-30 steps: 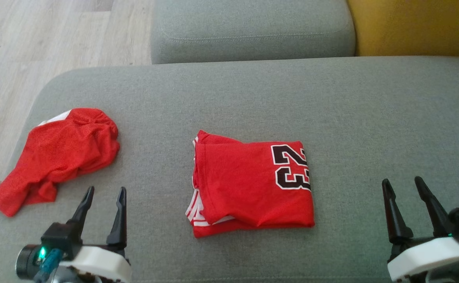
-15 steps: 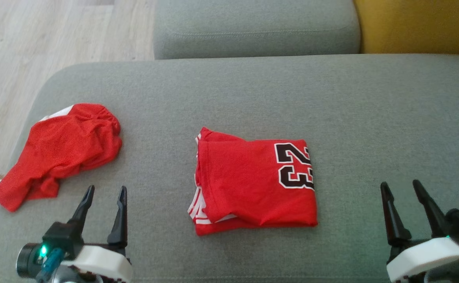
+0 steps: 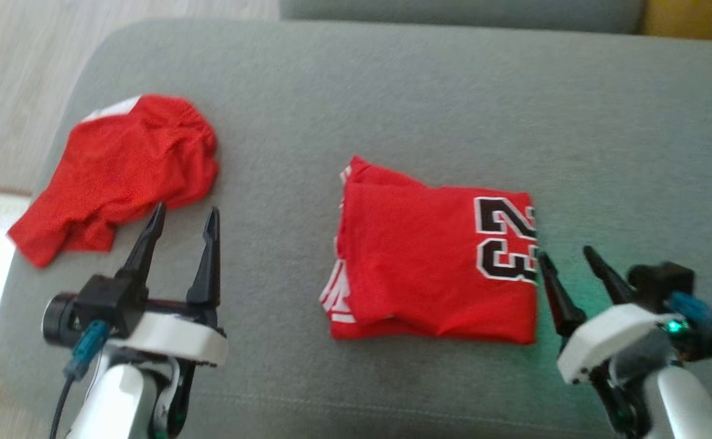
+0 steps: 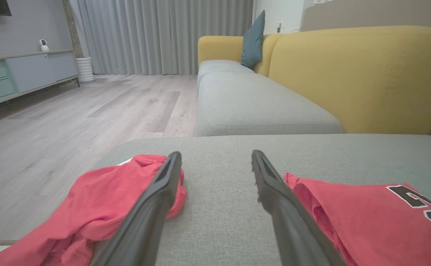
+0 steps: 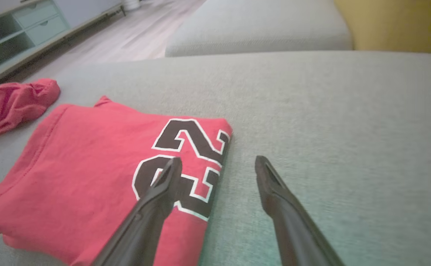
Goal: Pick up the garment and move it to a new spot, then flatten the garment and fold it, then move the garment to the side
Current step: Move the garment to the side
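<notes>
A red garment folded into a rectangle (image 3: 429, 262), with a black "23" at its right end, lies mid-cushion. It also appears as the folded garment (image 5: 89, 166) and, at the lower right, the folded garment (image 4: 366, 218). A second red garment (image 3: 124, 171) lies crumpled near the cushion's left edge, seen again as the crumpled garment (image 4: 101, 199) and the crumpled garment (image 5: 12, 103). My left gripper (image 3: 186, 210) is open between the two, its left finger by the crumpled one; in its own view the left gripper (image 4: 216, 154) holds nothing. My right gripper (image 3: 564, 253) is open at the folded garment's right edge. The right gripper (image 5: 219, 159) has its left finger over the numerals.
Everything rests on a grey sofa cushion (image 3: 392, 91). Another grey cushion (image 4: 252, 107) lies beyond it, with a yellow backrest (image 4: 359, 77) to the right. Wooden floor (image 4: 71, 122) drops off past the cushion's left edge, and a low cabinet (image 4: 19, 74) stands far off.
The head camera has tipped down and shifted. My right gripper has closed in on the folded garment's right edge. My left gripper has come nearer the crumpled garment. Both stay open.
</notes>
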